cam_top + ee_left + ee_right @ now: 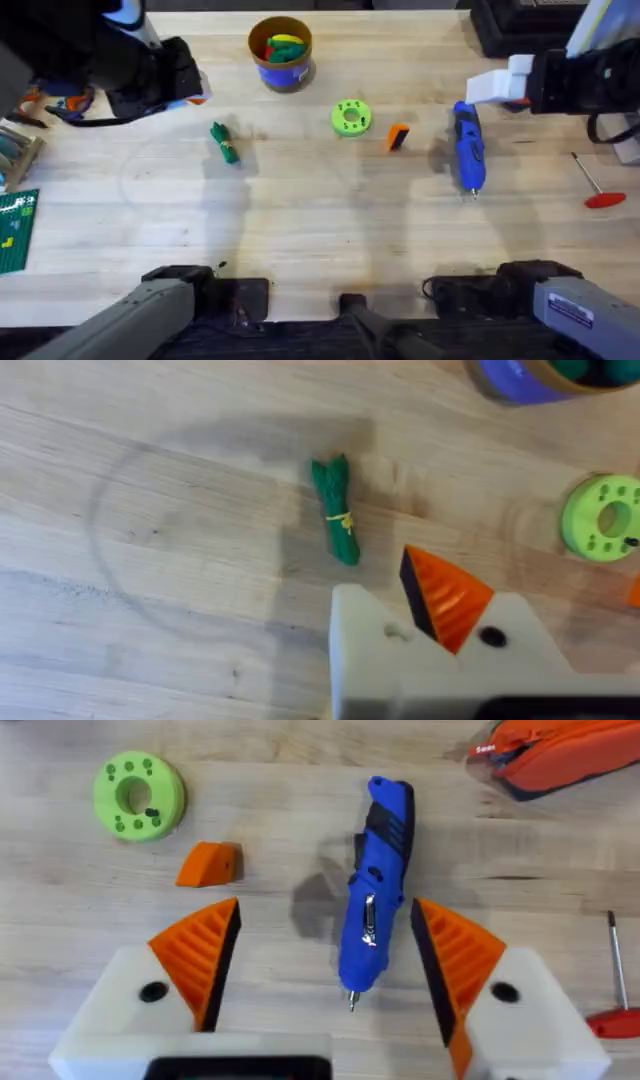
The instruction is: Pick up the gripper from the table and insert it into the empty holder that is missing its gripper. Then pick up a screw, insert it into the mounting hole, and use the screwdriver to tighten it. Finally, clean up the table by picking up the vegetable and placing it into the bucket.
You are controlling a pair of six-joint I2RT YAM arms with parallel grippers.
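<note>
Trouble begins with the gripper (398, 136) itself. This small orange wedge lies on the table (300, 230) between the green disc (350, 117) and the screwdriver (468, 147), near both. My right gripper (325, 905) hangs spread wide, but in its wrist view it straddles the screwdriver, with the wedge off past one orange pad. If I drop straight down I judge I would close on the blue body, or nudge it and send it rolling into the wedge. A wedge with sloped faces may also squirt out of a pinch, or come up skewed, and then it would not seat in the holder (365, 645).

That holder looks to be the bare white mount on my left gripper (410, 585), which sits drawn close against its one tipped partner. Held that narrow, I judge there is little room to slide the wedge in.

Farther out, the vegetable (224, 143) lies alone on open wood, well apart from the bucket (281, 50), which already holds toy foods. Nothing stands between them. A red-handled rod (597, 182) lies beyond the screwdriver, and an orange pouch (560, 755) sits past the screwdriver's butt; neither blocks my reach.
</note>
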